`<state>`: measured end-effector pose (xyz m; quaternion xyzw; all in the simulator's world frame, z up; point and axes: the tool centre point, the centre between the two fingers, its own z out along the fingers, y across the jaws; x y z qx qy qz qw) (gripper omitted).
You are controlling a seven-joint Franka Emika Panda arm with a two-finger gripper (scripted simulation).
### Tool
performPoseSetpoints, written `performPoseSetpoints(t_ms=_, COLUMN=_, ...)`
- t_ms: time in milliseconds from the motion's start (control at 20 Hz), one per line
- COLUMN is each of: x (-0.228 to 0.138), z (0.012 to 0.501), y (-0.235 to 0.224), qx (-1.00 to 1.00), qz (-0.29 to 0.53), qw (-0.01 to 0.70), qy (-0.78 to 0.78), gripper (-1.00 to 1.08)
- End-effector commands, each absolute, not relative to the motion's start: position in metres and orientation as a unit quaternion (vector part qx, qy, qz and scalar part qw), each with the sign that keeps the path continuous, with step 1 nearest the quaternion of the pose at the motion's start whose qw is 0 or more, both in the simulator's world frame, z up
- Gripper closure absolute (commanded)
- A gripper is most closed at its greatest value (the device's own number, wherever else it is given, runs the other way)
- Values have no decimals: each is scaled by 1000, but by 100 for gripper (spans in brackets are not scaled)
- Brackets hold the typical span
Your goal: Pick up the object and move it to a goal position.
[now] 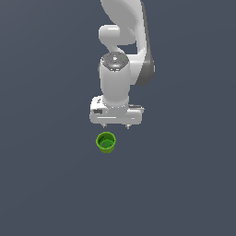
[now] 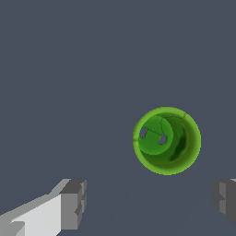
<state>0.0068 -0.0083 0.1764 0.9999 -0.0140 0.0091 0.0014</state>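
Observation:
The object is a small bright green round cup (image 1: 106, 142) standing upright on the dark grey floor, its hollow inside facing up. In the wrist view the cup (image 2: 167, 140) shows its open mouth and two small holes in its bottom. My white gripper (image 1: 115, 125) hangs just above and behind the cup, slightly toward the exterior view's right. It is open, with nothing between its grey fingertips (image 2: 73, 203). The cup lies outside the gap between the fingers, apart from both.
The white arm (image 1: 123, 55) rises behind the gripper toward the top of the exterior view. Plain dark grey floor (image 1: 46, 184) surrounds the cup on all sides.

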Motion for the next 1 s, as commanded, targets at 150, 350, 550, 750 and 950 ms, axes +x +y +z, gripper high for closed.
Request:
performPoseSetpoints(t_ms=150, x=8, z=179, y=-10, qx=1000, qz=12, qw=4, qy=-11, gripper=-20)
performPoseSetpoints(t_ms=350, x=10, z=183, y=-14, qx=1000, qz=17, qw=10, qy=-5, gripper=-20)
performPoseSetpoints(t_ms=550, x=10, z=183, y=-14, qx=1000, qz=17, qw=9, qy=-3, gripper=-20)
performPoseSetpoints(t_ms=750, x=11, z=182, y=-15, qx=1000, qz=16, qw=10, qy=9, gripper=-20)
performPoseSetpoints(t_ms=950, x=13, z=179, y=-16, qx=999, qz=13, qw=12, qy=33, gripper=-20)
